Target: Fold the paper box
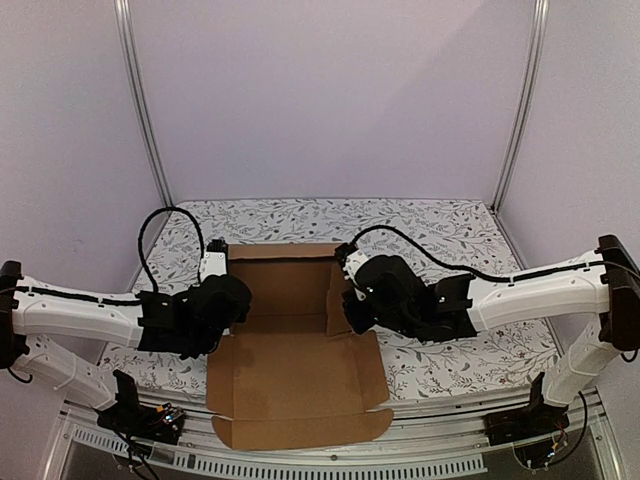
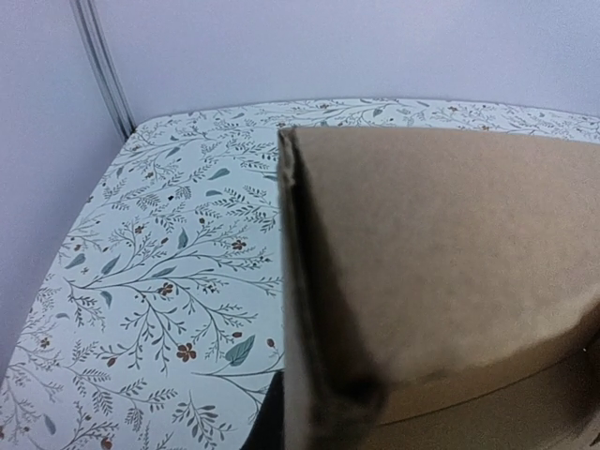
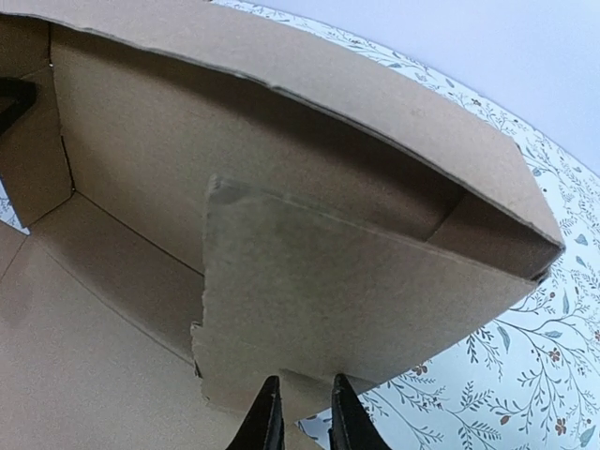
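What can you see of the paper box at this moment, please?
The paper box is plain brown corrugated cardboard, half folded on the floral table: back and left walls upright, the front panel and rounded lid flap flat toward the arms. An inner right flap leans inward, the right gripper at its lower edge.

floral-print table [image 1: 440,225] w/ brown paper box [image 1: 290,385] on it

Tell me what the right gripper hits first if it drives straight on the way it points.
The right gripper would meet the raised side flap of the paper box almost at once; its back wall lies behind, depth unclear.
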Available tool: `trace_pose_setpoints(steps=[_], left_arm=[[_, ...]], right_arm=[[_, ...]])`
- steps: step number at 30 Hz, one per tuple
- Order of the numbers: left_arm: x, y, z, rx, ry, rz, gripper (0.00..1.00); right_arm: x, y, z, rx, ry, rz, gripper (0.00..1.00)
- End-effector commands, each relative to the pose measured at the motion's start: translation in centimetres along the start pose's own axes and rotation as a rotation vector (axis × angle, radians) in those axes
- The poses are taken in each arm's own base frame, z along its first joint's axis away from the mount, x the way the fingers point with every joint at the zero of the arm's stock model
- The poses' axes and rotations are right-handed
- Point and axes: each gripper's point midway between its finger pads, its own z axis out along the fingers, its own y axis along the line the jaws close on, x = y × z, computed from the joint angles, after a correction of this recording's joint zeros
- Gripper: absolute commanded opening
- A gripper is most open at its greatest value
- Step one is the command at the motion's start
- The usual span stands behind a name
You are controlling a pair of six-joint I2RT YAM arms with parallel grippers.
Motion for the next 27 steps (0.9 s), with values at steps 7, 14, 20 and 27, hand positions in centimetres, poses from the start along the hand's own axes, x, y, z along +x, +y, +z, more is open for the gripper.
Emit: trace_pose_setpoints(steps=[7,14,20,27], left_arm=[[-0.4,-0.5,-0.7,0.040,-0.017,-0.038,0.00],[-0.6,-0.4,-0.8,0.037,-0.021,-0.045,0.00],[-0.5,-0.4,-0.8,0.041,-0.019,-0.045,0.00],[-0.6,-0.5,-0.8,0.049,-0.019,-0.048,0.00]], right_arm=[[0.0,-1.3,-0.3,0.154,0.004,0.057,0.09],[0.5,-2.1,-1.3,0.200,0.028,0.049,0.28],[0.6,-2.2,-1.8,0.186,0.022,0.057,0.52],[0.1,-0.9,-1.4,0.046,-0.002,0.083,0.60]])
